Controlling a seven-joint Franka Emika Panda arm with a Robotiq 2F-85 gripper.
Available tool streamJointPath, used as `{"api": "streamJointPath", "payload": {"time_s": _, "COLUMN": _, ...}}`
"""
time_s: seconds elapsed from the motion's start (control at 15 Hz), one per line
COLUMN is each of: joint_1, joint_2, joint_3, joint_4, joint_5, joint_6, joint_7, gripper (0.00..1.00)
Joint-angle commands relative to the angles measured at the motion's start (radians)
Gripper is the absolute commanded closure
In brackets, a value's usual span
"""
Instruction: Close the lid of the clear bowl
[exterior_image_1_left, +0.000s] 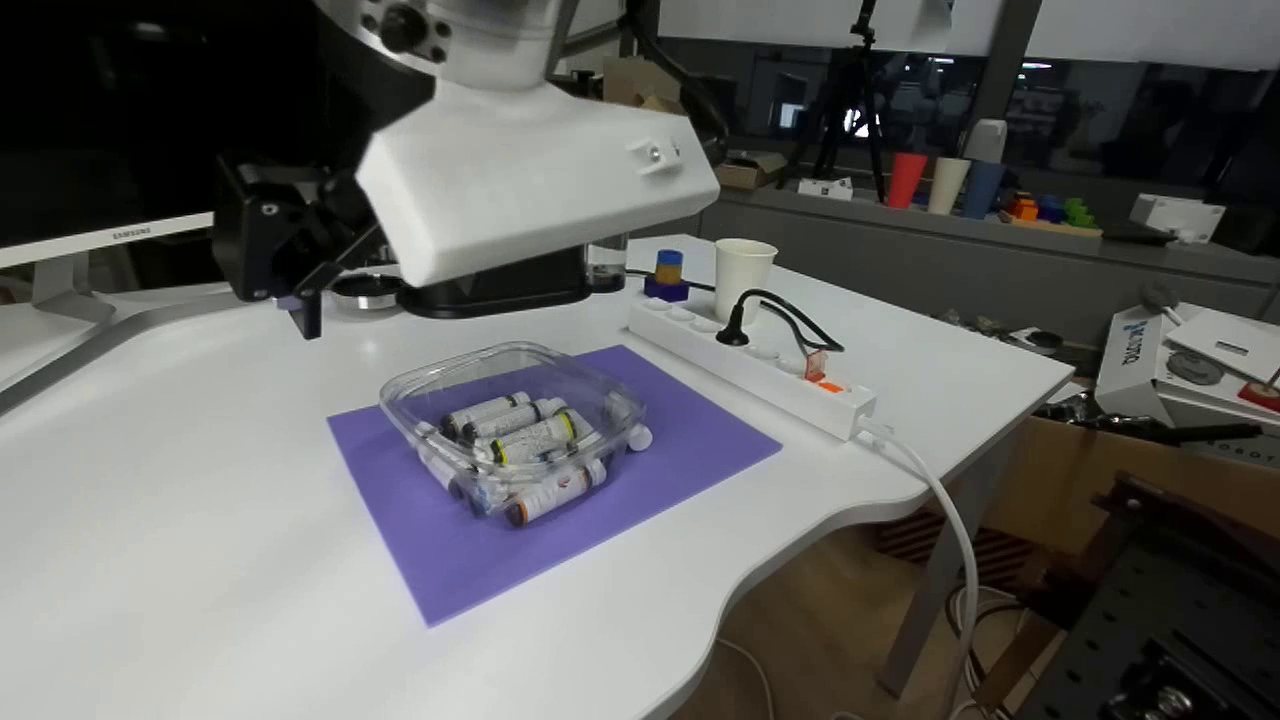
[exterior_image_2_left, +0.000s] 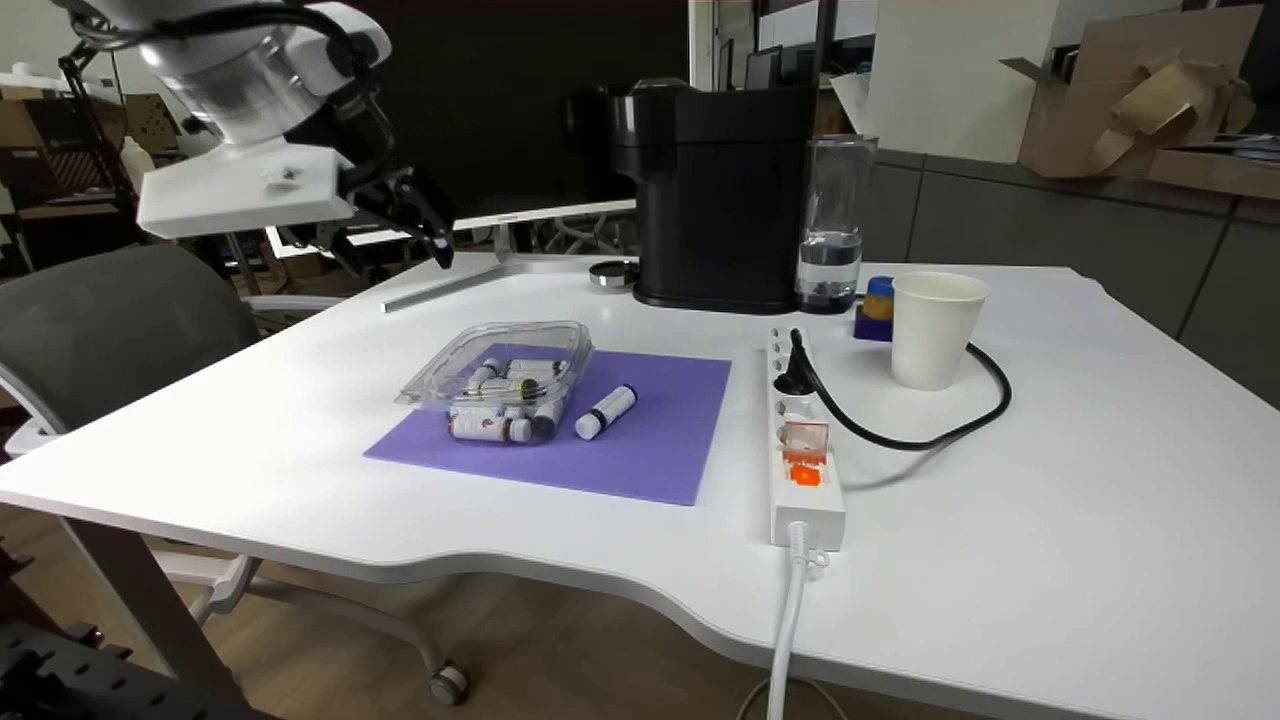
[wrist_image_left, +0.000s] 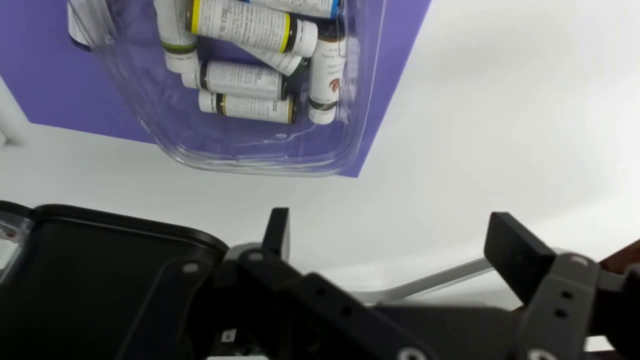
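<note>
The clear bowl (exterior_image_1_left: 525, 465) sits on a purple sheet (exterior_image_1_left: 690, 440) on the white table and also shows in an exterior view (exterior_image_2_left: 560, 385) and the wrist view (wrist_image_left: 230, 145). It holds several small white bottles with dark ends. No separate lid can be told apart from the bowl's clear rim and walls. One loose bottle (exterior_image_2_left: 606, 411) lies on the sheet beside the bowl. My gripper (wrist_image_left: 387, 230) is open and empty, its fingers wide apart. It hangs above the table, apart from the bowl, on the monitor side, as both exterior views (exterior_image_1_left: 298, 305) (exterior_image_2_left: 405, 260) show.
A tall black coffee machine (exterior_image_2_left: 725, 200) with a water tank (exterior_image_2_left: 830, 230) stands behind the bowl. A white power strip (exterior_image_2_left: 805, 500) with a black cable lies beside the sheet. A paper cup (exterior_image_2_left: 935, 330), small blocks (exterior_image_2_left: 876, 308) and a monitor stand (exterior_image_2_left: 450, 285) are on the table.
</note>
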Motion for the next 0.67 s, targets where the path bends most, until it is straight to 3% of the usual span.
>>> {"api": "streamJointPath", "payload": {"time_s": 0.0, "joint_1": 0.140, "joint_2": 0.053, "joint_3": -0.018, "joint_4": 0.079, "joint_5": 0.000, "joint_6": 0.238, "joint_7": 0.240, "gripper": 0.00}}
{"api": "streamJointPath", "payload": {"time_s": 0.13, "joint_1": 0.160, "joint_2": 0.052, "joint_3": 0.028, "joint_4": 0.092, "joint_5": 0.000, "joint_6": 0.370, "joint_7": 0.353, "gripper": 0.00}}
{"api": "streamJointPath", "payload": {"time_s": 0.2, "joint_1": 0.149, "joint_2": 0.110, "joint_3": -0.003, "joint_4": 0.028, "joint_5": 0.000, "joint_6": 0.274, "joint_7": 0.388, "gripper": 0.00}}
{"api": "streamJointPath", "payload": {"time_s": 0.33, "joint_1": 0.128, "joint_2": 0.106, "joint_3": 0.016, "joint_4": -0.014, "joint_5": 0.000, "joint_6": 0.276, "joint_7": 0.438, "gripper": 0.00}}
{"api": "streamJointPath", "payload": {"time_s": 0.6, "joint_1": 0.065, "joint_2": 0.110, "joint_3": -0.022, "joint_4": -0.138, "joint_5": 0.001, "joint_6": 0.256, "joint_7": 0.476, "gripper": 0.00}}
